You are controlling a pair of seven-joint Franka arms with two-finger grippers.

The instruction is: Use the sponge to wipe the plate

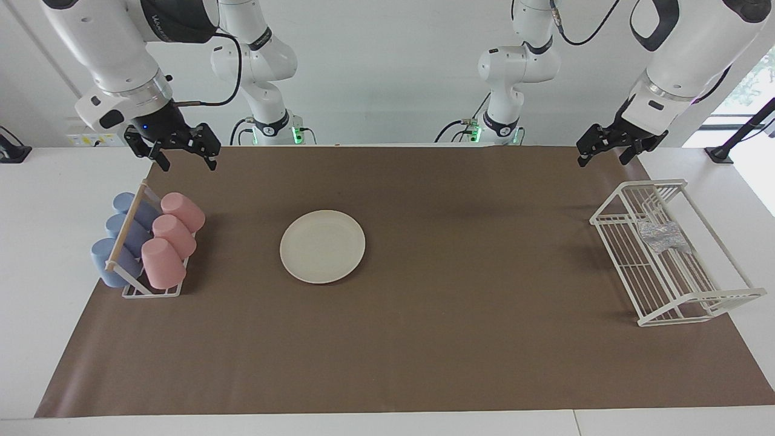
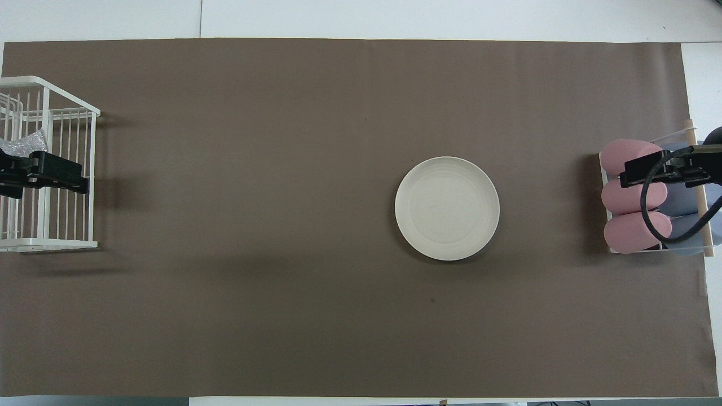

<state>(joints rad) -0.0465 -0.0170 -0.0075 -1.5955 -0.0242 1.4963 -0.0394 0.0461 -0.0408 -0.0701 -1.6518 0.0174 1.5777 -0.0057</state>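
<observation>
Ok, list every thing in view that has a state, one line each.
plate: flat on the brown mat, bare, nothing on it.
sponge: lying in the white wire rack, untouched.
pink cups: three, on their sides in the cup holder.
blue cups: three, on their sides beside them.
left claw: open, raised over the rack.
right claw: open, raised over the cups.
</observation>
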